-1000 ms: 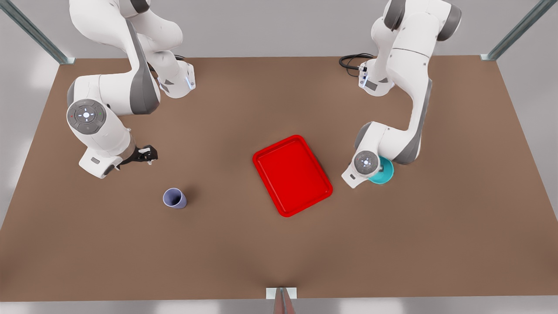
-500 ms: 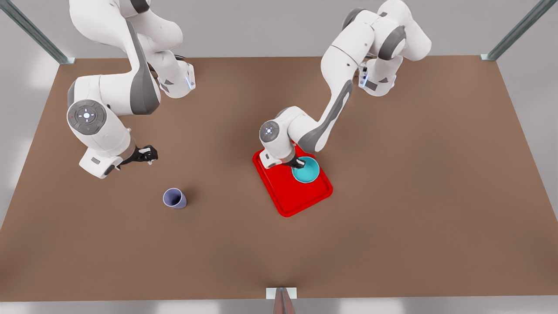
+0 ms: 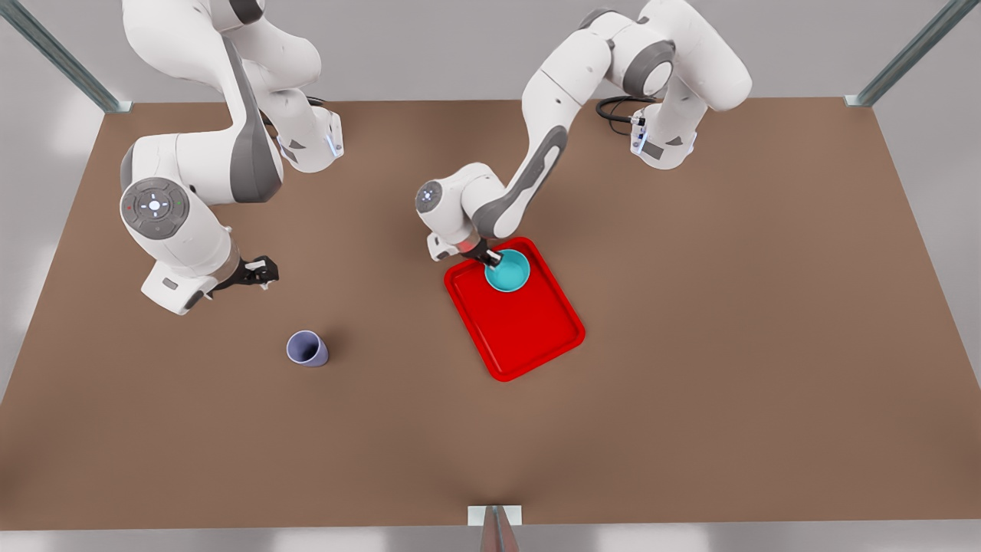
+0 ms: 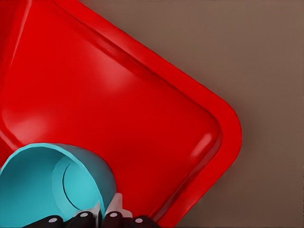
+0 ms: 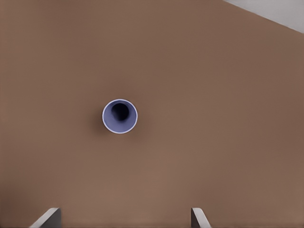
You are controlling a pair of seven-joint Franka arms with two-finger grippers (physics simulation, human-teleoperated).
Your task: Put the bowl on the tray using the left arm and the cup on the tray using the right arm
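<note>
The teal bowl (image 3: 509, 273) hangs over the far end of the red tray (image 3: 536, 337), with my left gripper (image 3: 490, 258) shut on its rim. In the left wrist view the bowl (image 4: 38, 190) looks tilted, its rim pinched in the left gripper (image 4: 107, 216), with the tray's (image 4: 118, 95) floor beyond it. Whether the bowl touches the tray is unclear. The lavender cup (image 3: 306, 349) stands upright on the table at the front view's left. My right gripper (image 3: 260, 272) waits open, up and behind the cup. The right wrist view looks down into the cup (image 5: 119, 116) beyond the right gripper (image 5: 124, 218).
The brown table (image 3: 690, 399) stretches wide around the tray. A black cable (image 3: 617, 107) lies by the arm base at the back. Metal frame posts (image 3: 912, 54) rise at the back corners.
My left arm carried the bowl from the table on the front view's right onto the tray, then toward the tray's far end. The right arm and the cup stayed put.
</note>
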